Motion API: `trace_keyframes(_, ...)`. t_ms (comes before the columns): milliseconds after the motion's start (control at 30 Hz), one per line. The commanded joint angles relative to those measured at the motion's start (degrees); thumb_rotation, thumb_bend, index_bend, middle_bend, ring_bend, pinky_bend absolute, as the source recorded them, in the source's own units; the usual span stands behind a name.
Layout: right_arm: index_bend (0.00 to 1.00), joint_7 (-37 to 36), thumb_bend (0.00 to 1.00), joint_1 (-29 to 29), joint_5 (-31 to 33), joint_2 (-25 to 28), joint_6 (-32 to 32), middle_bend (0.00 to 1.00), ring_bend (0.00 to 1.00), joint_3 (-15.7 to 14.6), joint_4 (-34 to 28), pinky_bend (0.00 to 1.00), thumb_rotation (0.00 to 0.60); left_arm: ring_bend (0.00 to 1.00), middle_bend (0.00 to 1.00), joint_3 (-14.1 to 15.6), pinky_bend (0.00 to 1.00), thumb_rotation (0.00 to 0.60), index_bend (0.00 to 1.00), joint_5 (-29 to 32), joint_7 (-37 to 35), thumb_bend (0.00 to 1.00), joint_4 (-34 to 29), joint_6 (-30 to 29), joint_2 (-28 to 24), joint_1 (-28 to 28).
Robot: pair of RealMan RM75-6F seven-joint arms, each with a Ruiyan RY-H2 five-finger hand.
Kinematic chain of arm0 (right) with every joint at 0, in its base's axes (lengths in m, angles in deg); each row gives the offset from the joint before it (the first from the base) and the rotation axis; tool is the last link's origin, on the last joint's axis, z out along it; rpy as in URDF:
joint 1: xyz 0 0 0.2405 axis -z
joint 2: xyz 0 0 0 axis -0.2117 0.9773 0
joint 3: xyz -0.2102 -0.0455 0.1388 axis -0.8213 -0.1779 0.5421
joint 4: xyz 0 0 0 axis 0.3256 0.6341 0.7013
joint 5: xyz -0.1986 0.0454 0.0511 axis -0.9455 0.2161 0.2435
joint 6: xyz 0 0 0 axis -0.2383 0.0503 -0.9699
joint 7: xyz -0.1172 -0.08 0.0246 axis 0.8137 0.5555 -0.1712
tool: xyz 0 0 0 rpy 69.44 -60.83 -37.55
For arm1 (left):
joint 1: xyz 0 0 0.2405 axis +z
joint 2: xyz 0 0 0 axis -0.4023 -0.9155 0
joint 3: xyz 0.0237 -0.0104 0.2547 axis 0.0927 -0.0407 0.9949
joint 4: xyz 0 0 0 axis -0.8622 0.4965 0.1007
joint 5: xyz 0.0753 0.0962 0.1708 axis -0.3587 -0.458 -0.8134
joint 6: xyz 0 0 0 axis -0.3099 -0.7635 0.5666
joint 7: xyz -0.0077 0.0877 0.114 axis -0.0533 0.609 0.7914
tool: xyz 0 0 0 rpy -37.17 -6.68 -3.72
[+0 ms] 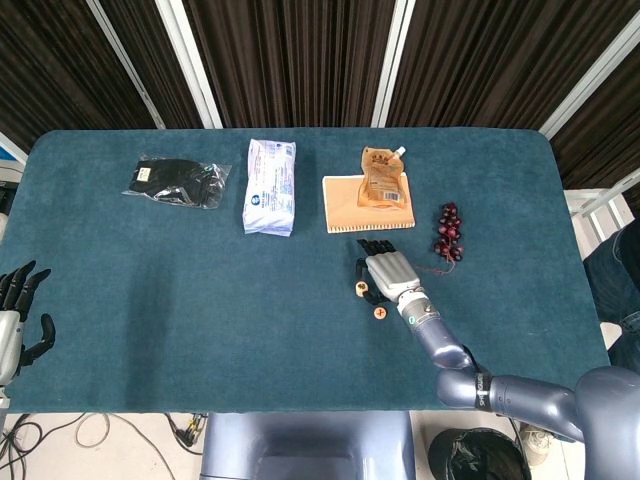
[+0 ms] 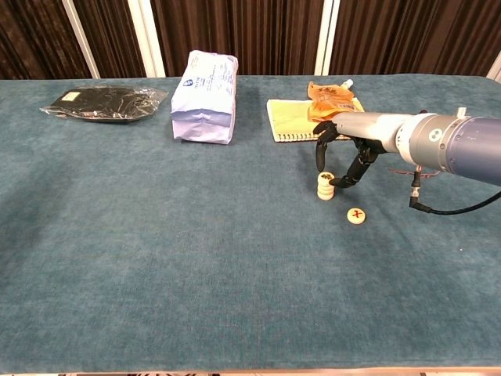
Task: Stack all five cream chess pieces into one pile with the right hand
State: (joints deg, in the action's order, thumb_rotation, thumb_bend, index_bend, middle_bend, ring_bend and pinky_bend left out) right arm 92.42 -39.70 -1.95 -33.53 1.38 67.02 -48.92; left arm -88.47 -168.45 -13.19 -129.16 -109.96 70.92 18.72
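A short stack of cream chess pieces (image 2: 324, 187) stands on the blue table (image 2: 196, 258), right of centre; in the head view this stack (image 1: 360, 291) is half under my fingers. One loose cream piece (image 2: 356, 215) with a red mark lies flat just to its right and nearer, and the head view shows that piece (image 1: 380, 312) too. My right hand (image 2: 351, 147) arches over the stack, a fingertip and the thumb pinching the top piece from either side. My right hand (image 1: 388, 272) hides the stack's right side. My left hand (image 1: 15, 312) hangs off the table's left edge, fingers spread, holding nothing.
Along the far side lie a black packet (image 1: 177, 181), a white bag (image 1: 270, 186), a notebook (image 1: 345, 212) with an orange pouch (image 1: 383, 178) on it, and a bunch of dark grapes (image 1: 448, 230) close behind my right hand.
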Motion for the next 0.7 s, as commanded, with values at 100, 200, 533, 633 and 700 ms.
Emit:
trace_keyframes(100,0.43,0.0,0.41,-0.1,0.2,0.1,0.0,0.0,0.0,0.0,0.1,0.0,0.6,0.0,0.0,0.0,0.0,0.6,0.14,0.1,0.0,0.62,0.0,0.1,0.0,0.0)
trace_keyframes(200,0.43,0.1,0.41,-0.1,0.4,0.1,0.0,0.0,0.0,-0.1,0.1,0.0,0.6,0.0,0.0,0.0,0.0,0.6,0.14,0.1,0.0,0.62,0.0,0.0,0.0,0.0)
trace_keyframes(533,0.42,0.0,0.41,0.0,0.6,0.7,-0.2,0.0,0.0,-0.1,-0.4,0.0,0.6,0.0,0.0,0.0,0.0,0.6,0.14,0.1,-0.1,0.62,0.0,0.0,-0.1,0.1)
trace_keyframes(633,0.4,-0.2,0.41,0.5,0.5,1.7,-0.9,0.0,0.0,0.1,-1.4,0.0,0.6,0.0,0.0,0.0,0.0,0.6,0.14,0.1,-0.2,0.62,0.0,0.1,-0.1,0.0)
trace_keyframes(700,0.39,-0.5,0.41,0.9,0.3,2.4,-1.5,0.0,0.0,0.1,-2.3,0.0,0.6,0.0,0.0,0.0,0.0,0.6,0.14,0.0,-0.2,0.62,0.0,0.1,-0.1,0.0)
